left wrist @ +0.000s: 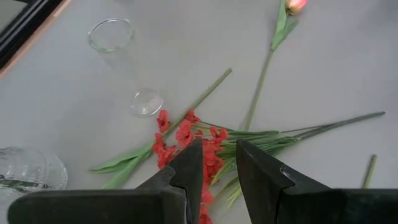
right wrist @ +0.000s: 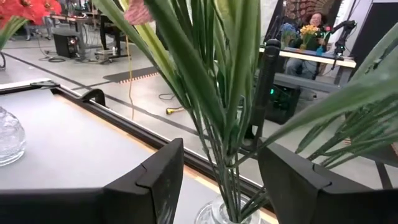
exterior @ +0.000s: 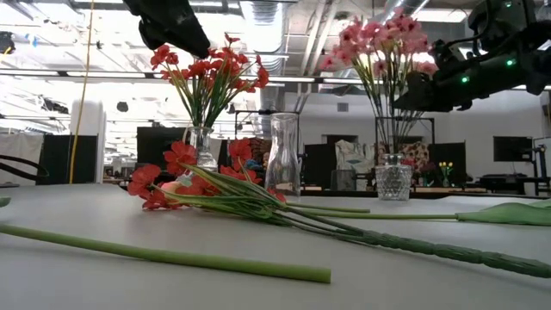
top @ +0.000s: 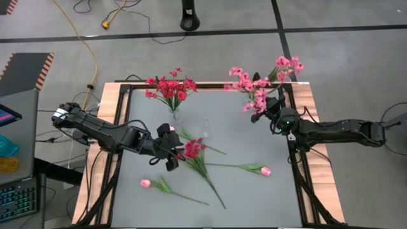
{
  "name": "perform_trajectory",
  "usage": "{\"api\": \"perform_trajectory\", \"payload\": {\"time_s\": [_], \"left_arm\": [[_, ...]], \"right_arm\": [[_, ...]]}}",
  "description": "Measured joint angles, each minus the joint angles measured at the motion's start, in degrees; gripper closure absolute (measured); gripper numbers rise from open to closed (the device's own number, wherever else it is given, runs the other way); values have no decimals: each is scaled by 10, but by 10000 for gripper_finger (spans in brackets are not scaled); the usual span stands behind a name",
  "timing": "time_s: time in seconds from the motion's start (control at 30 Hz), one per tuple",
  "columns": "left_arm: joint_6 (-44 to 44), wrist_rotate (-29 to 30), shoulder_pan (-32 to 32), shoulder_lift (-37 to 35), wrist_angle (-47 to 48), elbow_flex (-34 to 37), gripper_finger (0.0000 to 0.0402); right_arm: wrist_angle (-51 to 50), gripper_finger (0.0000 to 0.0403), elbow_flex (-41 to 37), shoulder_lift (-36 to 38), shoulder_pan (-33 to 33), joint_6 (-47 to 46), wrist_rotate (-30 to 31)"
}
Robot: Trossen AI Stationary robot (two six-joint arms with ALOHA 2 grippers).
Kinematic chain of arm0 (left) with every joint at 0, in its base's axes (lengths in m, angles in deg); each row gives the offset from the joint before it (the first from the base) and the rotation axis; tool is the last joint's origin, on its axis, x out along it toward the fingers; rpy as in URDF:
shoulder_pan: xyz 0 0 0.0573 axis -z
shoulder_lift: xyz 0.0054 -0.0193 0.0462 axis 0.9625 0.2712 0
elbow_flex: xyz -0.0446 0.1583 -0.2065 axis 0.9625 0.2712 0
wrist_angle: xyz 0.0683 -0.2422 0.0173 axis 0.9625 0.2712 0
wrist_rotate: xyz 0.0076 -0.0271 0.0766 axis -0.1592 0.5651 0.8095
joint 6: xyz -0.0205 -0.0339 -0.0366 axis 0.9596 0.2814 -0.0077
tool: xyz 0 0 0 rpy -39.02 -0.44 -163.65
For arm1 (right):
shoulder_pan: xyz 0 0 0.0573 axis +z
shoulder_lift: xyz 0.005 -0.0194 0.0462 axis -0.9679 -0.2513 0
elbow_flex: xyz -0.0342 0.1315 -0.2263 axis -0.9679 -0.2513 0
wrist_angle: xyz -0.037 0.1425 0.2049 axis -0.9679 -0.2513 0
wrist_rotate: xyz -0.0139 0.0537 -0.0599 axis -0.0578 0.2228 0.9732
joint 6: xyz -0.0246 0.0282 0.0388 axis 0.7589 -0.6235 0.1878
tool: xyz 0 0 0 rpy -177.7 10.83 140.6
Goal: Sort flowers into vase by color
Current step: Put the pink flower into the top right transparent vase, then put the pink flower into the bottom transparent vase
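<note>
A: Hovering over the grey table [top: 254, 197], the left gripper [top: 170, 147] sits above the loose red sprig [top: 193, 150], near the empty clear vase [top: 206, 127]; its fingers stand slightly apart, pinching the sprig between them.

B: And the right gripper [top: 275, 109]?

A: Far side of that empty vase, jaws spread wide either side of the pink spray's [top: 257, 86] stems, apparently not squeezing them. Those stand in a cut-glass vase [exterior: 393, 181].

B: Anything sorted?

A: Red clusters [top: 170, 87] fill another glass vase [exterior: 201, 148]. Two smooth tulip buds [top: 145, 183] [top: 265, 171] lie flat nearer the table's front edge, on slim green plastic-looking stems.
</note>
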Motion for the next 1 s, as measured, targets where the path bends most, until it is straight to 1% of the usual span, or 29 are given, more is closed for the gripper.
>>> {"api": "perform_trajectory", "payload": {"time_s": [0.07,0.13,0.2,0.43,0.5,0.6,0.67,1.0], "left_arm": [[0,0,0,0,0,0,319],[0,-2,0,0,0,0,319],[0,-2,0,0,0,0,319],[-7,-2,0,0,0,0,319],[-12,-2,0,0,0,0,319],[-13,-2,0,0,0,0,319],[-13,-2,0,0,0,0,319],[-13,-7,0,0,0,0,319]], "right_arm": [[-4,174,0,3,0,0,0],[-36,174,11,10,1,-4,0],[-104,174,34,21,3,-26,0],[-398,174,132,42,3,-107,-1],[-452,174,154,42,3,-122,-1],[-507,174,178,42,3,-137,-11],[-539,174,193,42,3,-149,-38],[-713,174,265,42,3,-237,-209]]}}
